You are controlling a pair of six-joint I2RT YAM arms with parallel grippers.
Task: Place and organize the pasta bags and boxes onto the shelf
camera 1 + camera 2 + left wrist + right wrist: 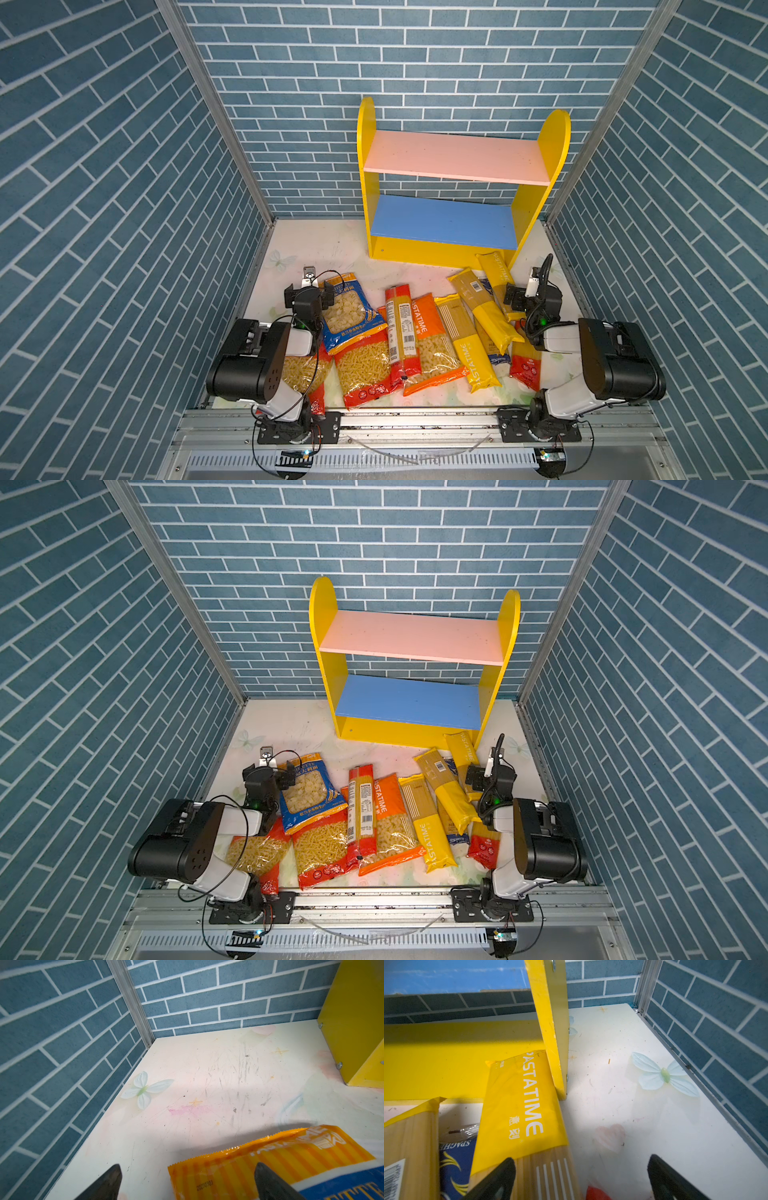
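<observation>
1. We saw the shelf (365, 166) standing at the back of the table (316, 245), against the brick wall, its pink board (455, 160) above its blue board (440, 222).
2. The pasta packets all lay on the table in front of it, overlapping in a loose row between the two arms.
3. At the left, a blue bag (351, 316) lay over a red bag (361, 370). Beside them were a red spaghetti pack (401, 332) and an orange bag (432, 345).
4. Further right, several yellow packs crossed one another. The farthest yellow pack (519, 1105) touched the shelf's base and side panel.
5. The left gripper (309, 289) was released and spread wide, grasping nothing. In its wrist view, one finger (268, 1180) sat over the blue bag's orange striped end and the other over the table.
6. The right gripper (581, 1160) was likewise released and empty. One finger (500, 1176) hung over the farthest yellow pack, and the other over the table.
</observation>
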